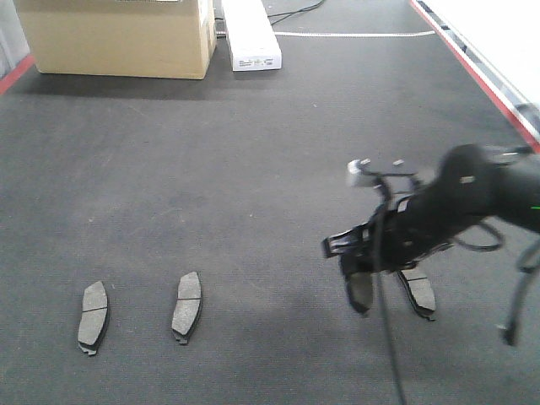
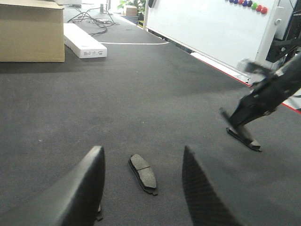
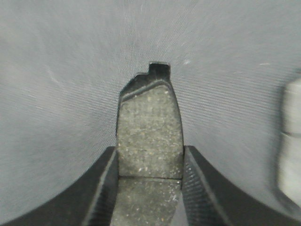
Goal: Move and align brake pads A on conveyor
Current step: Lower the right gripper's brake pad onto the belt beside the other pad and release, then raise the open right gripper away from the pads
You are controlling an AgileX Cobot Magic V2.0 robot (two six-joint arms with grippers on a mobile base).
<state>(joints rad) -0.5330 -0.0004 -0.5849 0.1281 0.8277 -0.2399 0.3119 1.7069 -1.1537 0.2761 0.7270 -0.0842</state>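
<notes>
**Pad Held Just Over the Belt**

While the right gripper (image 1: 359, 283) clenched one brake pad (image 3: 149, 132) by its sides, the pad hung low at the lower right of the front view, tilted and not flat on the conveyor (image 1: 253, 169). Another pad (image 1: 419, 293) lay just beside it. If the jaws let go now, I think the pad could tip, land crooked, or bump its neighbour. That would spoil the row. The left gripper (image 2: 141, 188) held nothing, its jaws open well above the belt. Two pads (image 1: 94, 317) (image 1: 186, 307) lay at the lower left. I counted four pads, one cardboard box (image 1: 118, 34) and one white box (image 1: 251, 34).
</notes>
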